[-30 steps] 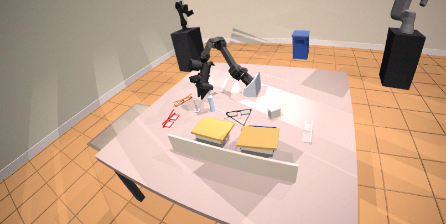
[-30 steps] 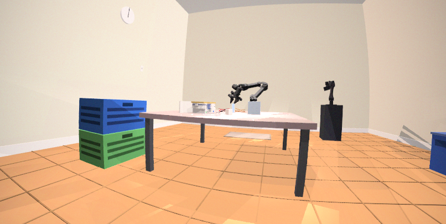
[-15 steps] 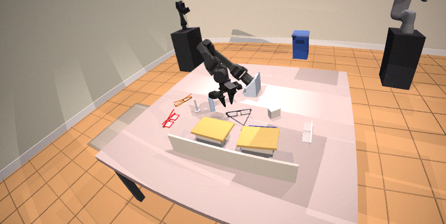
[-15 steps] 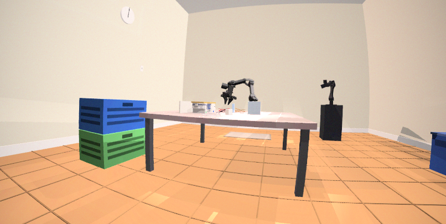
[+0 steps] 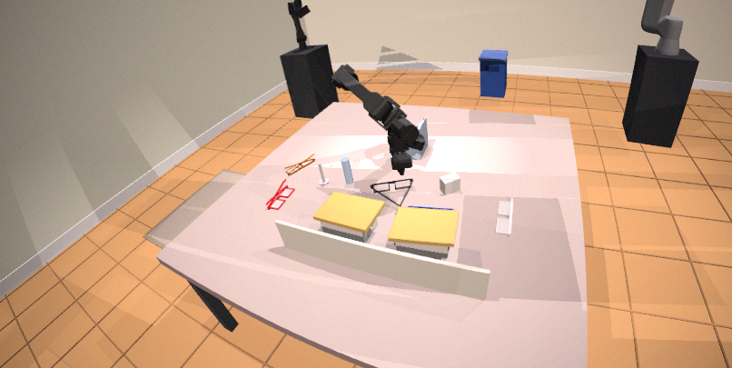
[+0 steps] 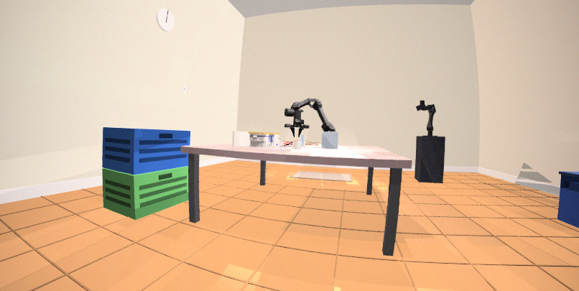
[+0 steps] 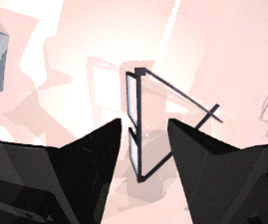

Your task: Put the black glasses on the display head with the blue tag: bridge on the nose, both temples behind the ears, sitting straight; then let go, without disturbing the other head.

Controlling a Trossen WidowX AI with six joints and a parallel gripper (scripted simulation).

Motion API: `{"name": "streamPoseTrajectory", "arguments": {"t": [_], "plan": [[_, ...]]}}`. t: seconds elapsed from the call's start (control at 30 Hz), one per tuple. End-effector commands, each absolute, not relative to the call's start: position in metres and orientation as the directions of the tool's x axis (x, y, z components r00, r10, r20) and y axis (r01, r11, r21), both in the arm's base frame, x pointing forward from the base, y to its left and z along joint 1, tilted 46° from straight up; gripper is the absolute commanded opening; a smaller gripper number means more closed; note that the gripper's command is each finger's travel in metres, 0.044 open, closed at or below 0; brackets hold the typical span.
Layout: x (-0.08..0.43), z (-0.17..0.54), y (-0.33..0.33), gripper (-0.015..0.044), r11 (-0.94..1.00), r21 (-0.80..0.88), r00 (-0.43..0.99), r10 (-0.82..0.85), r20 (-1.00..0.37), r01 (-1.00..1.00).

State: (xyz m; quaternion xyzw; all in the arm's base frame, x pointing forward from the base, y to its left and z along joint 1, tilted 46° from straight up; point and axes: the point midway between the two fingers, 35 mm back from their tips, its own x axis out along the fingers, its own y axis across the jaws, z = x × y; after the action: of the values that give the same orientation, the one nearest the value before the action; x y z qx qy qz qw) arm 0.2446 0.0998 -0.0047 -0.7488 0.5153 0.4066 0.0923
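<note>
The black glasses lie on the table with their temples crossed. My gripper is partly open and empty above them. In the wrist view the lens front shows between the fingertips, and one temple passes behind the right finger. Two display heads stand under yellow tops, one at left and one at right. A thin blue edge shows behind the right top. Small blue marks show around the heads in the exterior view, but I cannot tell which head has the blue tag.
A pale block stands right of the black glasses. A light blue cylinder and a thin stand are left. Orange, red and white glasses lie farther out. A long low wall runs beside the heads.
</note>
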Motion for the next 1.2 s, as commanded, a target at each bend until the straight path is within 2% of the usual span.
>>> {"name": "streamPoseTrajectory", "arguments": {"t": [0.0, 1.17], "plan": [[0.244, -0.006, 0.100, 0.0120, -0.456, 0.296, 0.132, -0.698, -0.703, -0.839], [0.247, -0.036, 0.066, 0.0120, -0.457, 0.295, 0.133, -0.699, -0.703, -0.839]]}}
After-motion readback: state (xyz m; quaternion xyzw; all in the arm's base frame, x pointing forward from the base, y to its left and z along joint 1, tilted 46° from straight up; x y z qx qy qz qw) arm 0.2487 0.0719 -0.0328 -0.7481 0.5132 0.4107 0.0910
